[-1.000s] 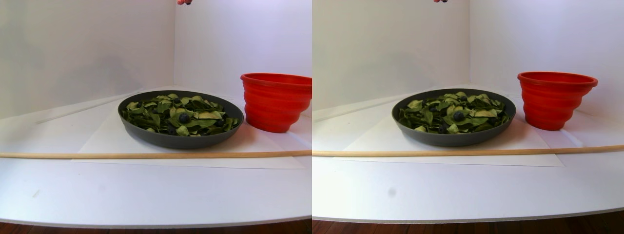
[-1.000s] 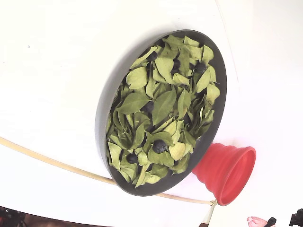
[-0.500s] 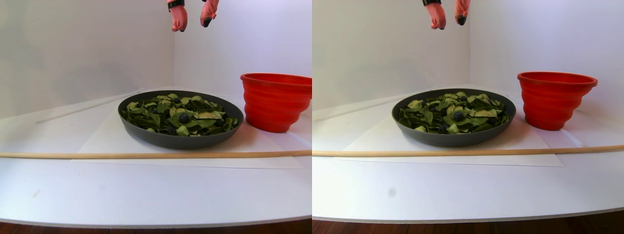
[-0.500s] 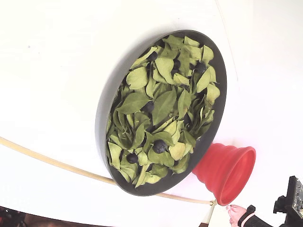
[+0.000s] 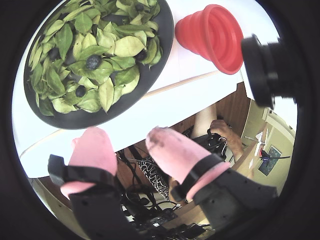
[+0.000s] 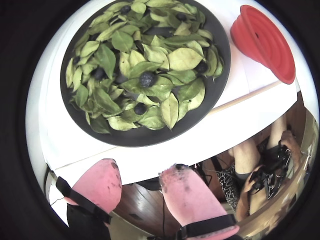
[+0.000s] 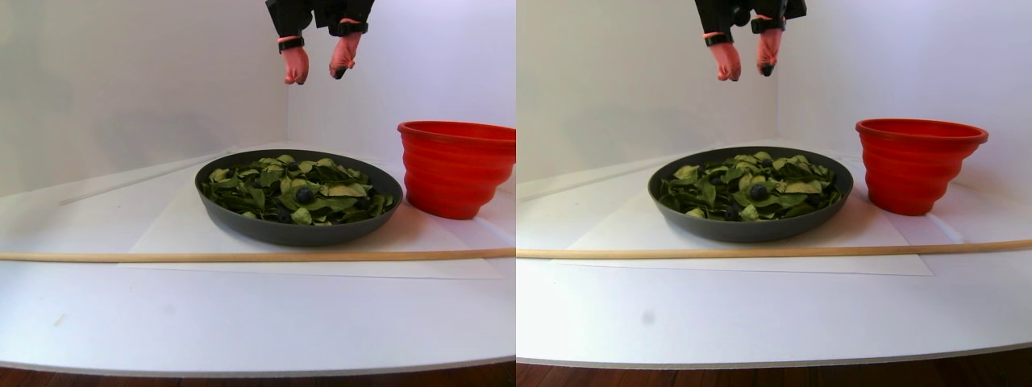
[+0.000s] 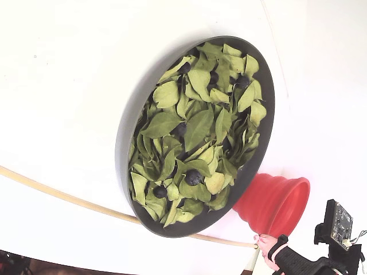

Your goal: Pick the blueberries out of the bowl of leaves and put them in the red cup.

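Note:
The dark grey bowl (image 5: 75, 120) (image 6: 150, 137) (image 7: 290, 230) (image 8: 129, 132) is full of green leaves (image 5: 127, 46) (image 6: 185, 58) (image 8: 198, 129). Several blueberries (image 5: 93, 61) (image 6: 147, 78) (image 7: 305, 194) (image 8: 193, 177) lie among the leaves. The red cup (image 5: 215, 35) (image 6: 265, 40) (image 7: 451, 169) (image 8: 272, 203) stands upright right beside the bowl. My gripper (image 5: 126, 137) (image 6: 140, 172) (image 7: 318, 72) hangs above the table near the bowl. Its pink fingertips are apart with nothing between them. One tip carries dark stains. In the fixed view a pink tip of the gripper (image 8: 265, 240) shows, near the cup.
A thin wooden stick (image 7: 242, 256) (image 6: 245, 97) (image 8: 57, 195) lies across the white table in front of the bowl and cup. A white paper sheet (image 7: 161, 234) lies under the bowl. A black camera module (image 5: 265, 70) juts in at the right of a wrist view. The table edge is in front of the stick.

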